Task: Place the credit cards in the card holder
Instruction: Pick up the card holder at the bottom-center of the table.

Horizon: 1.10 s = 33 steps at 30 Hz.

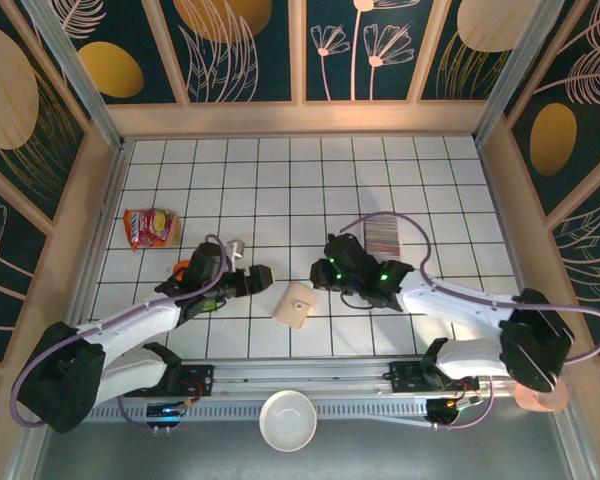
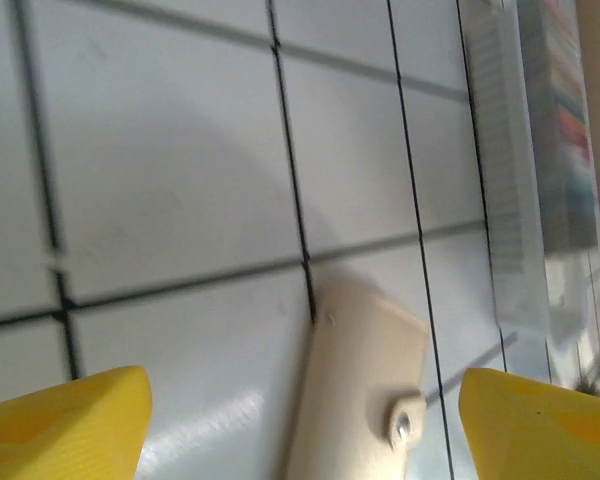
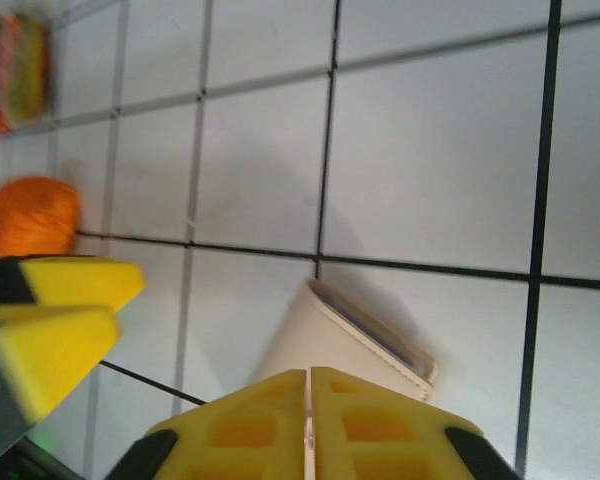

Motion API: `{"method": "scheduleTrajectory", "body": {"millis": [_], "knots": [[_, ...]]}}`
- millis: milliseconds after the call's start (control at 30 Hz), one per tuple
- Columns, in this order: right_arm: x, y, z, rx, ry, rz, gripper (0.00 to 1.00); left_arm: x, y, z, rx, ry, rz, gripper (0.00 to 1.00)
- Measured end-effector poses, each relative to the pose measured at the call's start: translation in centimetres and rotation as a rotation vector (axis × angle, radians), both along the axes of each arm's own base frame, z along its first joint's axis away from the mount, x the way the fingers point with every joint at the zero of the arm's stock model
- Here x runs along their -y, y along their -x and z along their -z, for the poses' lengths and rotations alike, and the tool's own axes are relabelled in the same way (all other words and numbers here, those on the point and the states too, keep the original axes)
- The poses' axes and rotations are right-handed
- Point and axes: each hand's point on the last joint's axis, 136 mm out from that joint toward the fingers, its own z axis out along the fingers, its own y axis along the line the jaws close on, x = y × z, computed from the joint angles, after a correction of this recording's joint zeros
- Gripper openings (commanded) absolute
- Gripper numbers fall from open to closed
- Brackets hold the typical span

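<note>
The right fingers are pressing together on nothing, just beside the card holder, which is lying folded on the tabletop. The left fingers are standing spread in the air, just short of the card holder. I think it is better if one side is pinning it while the other is lifting the flap. The credit cards are lying farther back.

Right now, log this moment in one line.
left gripper: open | right gripper: shut | card holder: between both grippers | credit cards: not yet loaded

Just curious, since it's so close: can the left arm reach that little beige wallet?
Probably yes: the left claw is open and the wallet lies on the table just ahead of it, with nothing between.
</note>
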Motion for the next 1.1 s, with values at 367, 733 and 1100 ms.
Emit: {"method": "scheduleTrajectory", "body": {"millis": [367, 733, 1100], "knots": [[-1.2, 1.5, 5.7, -0.139, 0.045, 0.008, 0.0, 3.1, 3.4, 2.9, -0.083, -0.045, 0.122, 0.64], [-0.9, 2.2, 7.5, -0.166, 0.086, 0.014, 0.0, 3.7, 3.9, 4.4, -0.112, -0.085, 0.138, 0.61], [-0.8, 2.4, 7.9, -0.144, 0.084, 0.047, 0.0, 4.1, 4.0, 4.9, -0.096, -0.115, 0.128, 0.5]]}}
